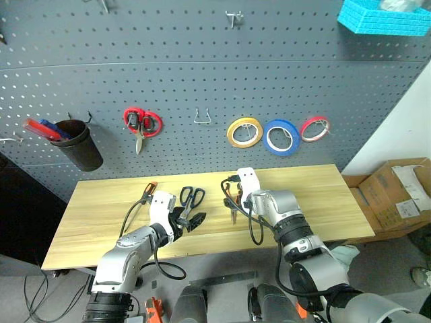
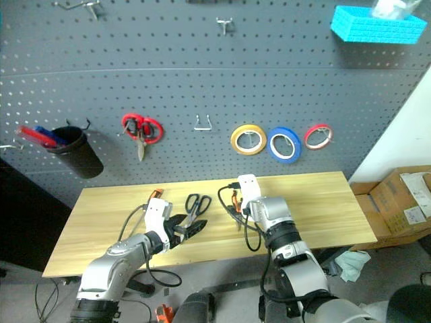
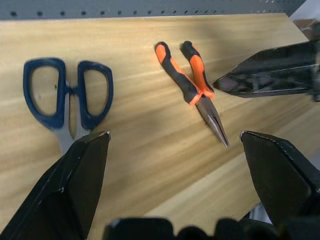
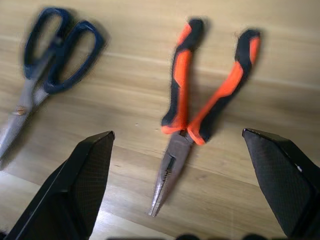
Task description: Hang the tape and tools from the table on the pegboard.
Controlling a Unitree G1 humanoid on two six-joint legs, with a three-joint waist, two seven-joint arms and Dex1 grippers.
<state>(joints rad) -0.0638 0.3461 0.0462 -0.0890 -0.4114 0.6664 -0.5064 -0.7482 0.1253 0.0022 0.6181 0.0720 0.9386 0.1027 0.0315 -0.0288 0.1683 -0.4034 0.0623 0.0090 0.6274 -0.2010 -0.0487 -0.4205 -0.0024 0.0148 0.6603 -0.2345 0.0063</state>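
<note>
The blue tape point(image 1: 281, 136) hangs on the dark grey pegboard point(image 1: 202, 67), between a yellow roll point(image 1: 244, 132) and a red roll point(image 1: 315, 128). On the pale wooden table point(image 1: 316, 195) lie a screwdriver point(image 1: 147, 193), dark-blue-handled scissors point(image 1: 190, 198) and orange-and-black pliers point(image 4: 200, 107). My left gripper point(image 3: 175, 134) is open and well above the table, just in front of the scissors point(image 3: 67, 95). My right gripper point(image 4: 178, 132) is open and tilted down, its fingers spread to either side of the pliers without touching them.
Red-handled scissors point(image 1: 141, 124) and a black cup of pens point(image 1: 77, 143) hang on the board's left. An empty hook point(image 1: 204, 116) sits at mid-board. A cyan basket point(image 1: 384, 17) is mounted at the top right. Cardboard boxes point(image 1: 397, 195) stand on the floor to the right.
</note>
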